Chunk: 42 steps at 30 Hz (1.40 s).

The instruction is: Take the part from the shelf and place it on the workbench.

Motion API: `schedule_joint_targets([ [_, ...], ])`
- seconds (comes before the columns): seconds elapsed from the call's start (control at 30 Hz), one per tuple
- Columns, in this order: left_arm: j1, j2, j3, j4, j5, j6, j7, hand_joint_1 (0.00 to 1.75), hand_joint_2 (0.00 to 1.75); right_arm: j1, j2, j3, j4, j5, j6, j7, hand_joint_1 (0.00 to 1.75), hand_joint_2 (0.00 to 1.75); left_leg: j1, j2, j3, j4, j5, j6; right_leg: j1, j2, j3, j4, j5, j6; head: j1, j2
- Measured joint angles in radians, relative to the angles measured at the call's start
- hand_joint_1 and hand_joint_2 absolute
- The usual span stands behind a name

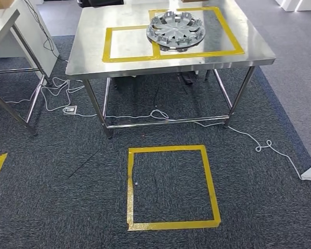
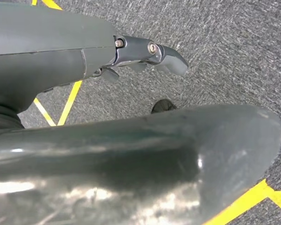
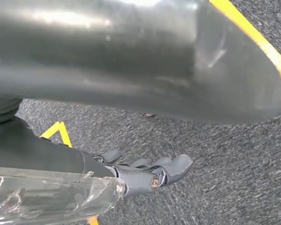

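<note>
Now: part [image 1: 175,30] flat on steel table [image 1: 91,57], overlapping yellow tape outlines. Left hand [image 2: 146,54] over carpet [image 1: 68,207], fingers extended, holding nothing. Right hand [image 3: 146,176] likewise, seemingly empty.

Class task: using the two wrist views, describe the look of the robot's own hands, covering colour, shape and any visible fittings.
Both hands are dark grey. The left hand has a smooth matte cover running into slim, rounded fingers joined by small silver screws. The right hand looks the same, with blunt, rounded fingertips and a silver screw at a joint; crinkled clear plastic film wraps the cover behind it. No cables or markings are visible.
</note>
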Motion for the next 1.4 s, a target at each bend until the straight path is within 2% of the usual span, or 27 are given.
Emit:
schedule_joint_targets([
  [0.1,0.000,0.001,0.000,0.000,-0.001,0.001,0.002,0.00,0.00,0.000,0.000,0.000,0.000,0.006,0.000,-0.003,0.00,0.00,-0.004,-0.001,-0.008,0.002,0.001,0.020,-0.005,-0.003,-0.001,-0.007,0.009,0.012,-0.001,0.000],
  [0.17,0.000,0.000,0.000,0.000,-0.002,0.001,0.003,0.00,0.00,0.000,0.000,0.000,0.000,0.008,0.000,-0.005,0.00,0.00,0.002,-0.003,-0.004,-0.015,0.016,0.028,-0.003,-0.005,-0.005,0.002,0.000,0.020,0.000,0.000],
  [0.23,0.000,-0.002,0.000,0.000,-0.002,0.001,0.004,0.00,0.00,0.000,0.000,0.000,0.000,0.007,-0.002,-0.002,0.00,0.00,0.009,-0.004,-0.003,-0.027,0.031,0.028,-0.004,-0.004,-0.038,0.083,-0.061,0.029,0.003,0.000],
  [0.3,0.001,-0.002,0.000,0.000,-0.002,0.001,0.005,0.00,0.00,0.000,-0.001,0.000,0.000,0.002,-0.005,0.004,0.00,0.00,0.010,-0.005,-0.011,-0.027,0.036,0.025,-0.009,-0.004,-0.094,0.224,-0.140,0.039,0.006,0.000],
  [0.33,0.001,-0.002,0.000,0.000,-0.002,0.001,0.006,0.00,0.00,0.001,-0.001,0.000,0.000,-0.001,-0.005,0.005,0.00,0.00,0.011,-0.005,-0.015,-0.026,0.039,0.023,-0.012,-0.004,-0.110,0.272,-0.159,0.044,0.006,0.000],
  [0.37,0.002,-0.003,0.000,0.000,-0.002,0.001,0.006,0.00,0.00,0.002,-0.001,0.000,0.000,-0.002,-0.004,0.006,0.00,0.00,0.013,-0.005,-0.018,-0.025,0.041,0.019,-0.015,-0.004,-0.108,0.281,-0.158,0.049,0.006,0.000],
  [0.4,0.002,-0.004,0.000,0.000,-0.002,0.001,0.007,0.00,0.00,0.003,-0.001,0.000,0.000,-0.002,-0.002,0.007,0.00,0.00,0.016,-0.005,-0.022,-0.022,0.043,0.015,-0.019,-0.005,-0.082,0.245,-0.137,0.054,0.006,0.000],
  [0.47,0.001,-0.004,0.000,-0.001,-0.002,0.000,0.007,0.00,0.00,0.002,-0.002,0.000,0.000,-0.002,0.006,0.004,0.00,0.00,0.022,-0.004,-0.032,-0.007,0.043,0.002,-0.026,-0.012,0.002,0.104,-0.084,0.066,0.007,0.000],
  [0.53,0.001,-0.002,0.000,-0.003,-0.002,0.000,0.007,0.00,0.00,-0.001,0.000,0.000,0.001,-0.004,0.016,-0.002,0.00,0.00,0.023,-0.001,-0.040,0.011,0.038,-0.012,-0.029,-0.016,0.045,0.020,-0.061,0.056,0.008,0.000],
  [0.6,0.002,-0.001,0.000,-0.005,-0.002,0.000,0.008,0.00,0.00,-0.003,0.002,0.000,0.002,-0.006,0.024,-0.007,0.00,0.00,0.023,0.002,-0.042,0.016,0.038,-0.021,-0.026,-0.009,0.037,0.023,-0.059,0.029,0.003,0.000],
  [0.67,0.003,-0.002,0.000,-0.006,-0.002,0.000,0.008,0.00,0.00,-0.001,0.002,0.000,0.002,-0.009,0.026,-0.009,0.00,0.00,0.026,0.004,-0.048,0.025,0.029,-0.029,-0.024,-0.002,0.029,0.029,-0.053,0.009,-0.002,0.000],
  [0.73,0.003,-0.002,0.000,-0.006,-0.002,0.000,0.008,0.00,0.00,0.000,0.002,0.000,0.002,-0.010,0.028,-0.010,0.00,0.00,0.027,0.003,-0.080,0.100,-0.031,-0.033,-0.023,0.005,0.021,0.029,-0.042,-0.004,-0.004,0.000],
  [0.8,0.002,-0.003,0.000,-0.006,-0.002,0.000,0.008,0.00,0.00,0.001,0.002,0.000,0.002,-0.012,0.031,-0.011,0.00,0.00,0.025,0.002,-0.138,0.244,-0.114,-0.031,-0.019,0.015,0.009,0.030,-0.032,-0.011,-0.006,0.000],
  [0.83,0.002,-0.003,0.000,-0.006,-0.002,0.000,0.008,0.00,0.00,0.002,0.002,0.000,0.002,-0.013,0.032,-0.013,0.00,0.00,0.025,0.001,-0.159,0.301,-0.139,-0.028,-0.017,0.021,0.003,0.030,-0.028,-0.012,-0.007,0.000],
  [0.87,0.003,-0.003,0.000,-0.006,-0.002,0.000,0.008,0.00,0.00,0.003,0.002,0.000,0.002,-0.014,0.034,-0.014,0.00,0.00,0.024,0.001,-0.165,0.327,-0.144,-0.024,-0.015,0.029,-0.002,0.030,-0.025,-0.012,-0.007,0.000],
  [0.9,0.003,-0.004,0.000,-0.006,-0.002,0.000,0.008,0.00,0.00,0.004,0.002,0.000,0.002,-0.014,0.035,-0.016,0.00,0.00,0.023,-0.001,-0.150,0.312,-0.131,-0.019,-0.013,0.039,-0.006,0.030,-0.022,-0.011,-0.007,0.000],
  [0.93,0.003,-0.004,0.000,-0.006,-0.002,-0.001,0.009,0.00,0.00,0.004,0.002,0.000,0.002,-0.015,0.036,-0.017,0.00,0.00,0.021,-0.007,-0.117,0.260,-0.103,-0.012,-0.012,0.049,-0.008,0.030,-0.019,-0.009,-0.007,0.000],
  [1.0,0.002,-0.004,0.000,-0.006,-0.002,-0.001,0.010,0.00,0.00,0.002,0.002,0.000,0.002,-0.015,0.036,-0.019,0.00,0.00,0.019,-0.045,-0.035,0.120,-0.054,0.001,-0.010,0.072,-0.013,0.032,-0.014,-0.002,-0.007,0.000],
  [1.03,0.002,-0.004,0.000,-0.006,-0.002,-0.002,0.010,0.00,0.00,0.001,0.002,0.000,0.002,-0.016,0.037,-0.020,0.00,0.00,0.018,-0.060,-0.008,0.070,-0.044,0.003,-0.010,0.082,-0.017,0.033,-0.012,0.002,-0.006,0.000],
  [1.07,0.001,-0.004,0.000,-0.006,-0.002,-0.002,0.010,0.00,0.00,0.001,0.002,0.000,0.002,-0.016,0.037,-0.020,0.00,0.00,0.017,-0.069,0.005,0.045,-0.042,0.002,-0.010,0.090,-0.020,0.032,-0.009,0.008,-0.006,0.000],
  [1.13,0.000,-0.005,0.000,-0.006,-0.002,-0.001,0.011,0.00,0.00,0.003,0.002,0.000,0.002,-0.016,0.037,-0.021,0.00,0.00,0.015,-0.054,0.006,0.037,-0.040,0.001,-0.013,0.107,-0.028,0.027,-0.003,0.021,-0.006,0.000],
  [1.2,-0.001,-0.006,0.000,-0.006,-0.001,-0.001,0.012,0.00,0.00,0.007,0.002,0.000,0.002,-0.017,0.036,-0.021,0.00,0.00,0.016,-0.033,0.006,0.032,-0.034,0.013,-0.013,0.087,-0.042,0.047,-0.019,0.031,-0.003,0.000],
  [1.23,-0.001,-0.006,0.000,-0.006,-0.001,-0.001,0.013,0.00,0.00,0.007,0.002,0.000,0.002,-0.017,0.036,-0.021,0.00,0.00,0.016,-0.020,0.006,0.029,-0.032,0.019,-0.012,0.064,-0.060,0.085,-0.045,0.034,0.000,0.000],
  [1.27,0.001,-0.006,0.000,-0.006,-0.001,0.000,0.014,0.00,0.00,0.006,0.002,0.000,0.002,-0.017,0.036,-0.021,0.00,0.00,0.015,-0.007,0.005,0.029,-0.031,0.023,-0.011,0.036,-0.086,0.145,-0.082,0.036,0.003,0.000],
  [1.33,0.004,-0.006,0.000,-0.006,-0.001,0.000,0.016,0.00,0.00,0.004,0.002,0.000,0.002,-0.017,0.036,-0.021,0.00,0.00,0.010,0.020,0.003,0.030,-0.031,0.026,-0.010,0.008,-0.143,0.276,-0.147,0.041,0.005,0.000],
  [1.37,0.005,-0.006,0.000,-0.006,-0.001,0.000,0.017,0.00,0.00,0.004,0.002,0.000,0.002,-0.017,0.036,-0.021,0.00,0.00,0.009,0.034,0.003,0.030,-0.031,0.026,-0.010,0.002,-0.154,0.310,-0.157,0.042,0.005,0.000],
  [1.4,0.005,-0.006,0.000,-0.006,-0.001,0.000,0.017,0.00,0.00,0.005,0.001,0.000,0.002,-0.017,0.035,-0.021,0.00,0.00,0.008,0.046,0.003,0.030,-0.031,0.026,-0.010,-0.001,-0.147,0.307,-0.148,0.043,0.005,0.000],
])
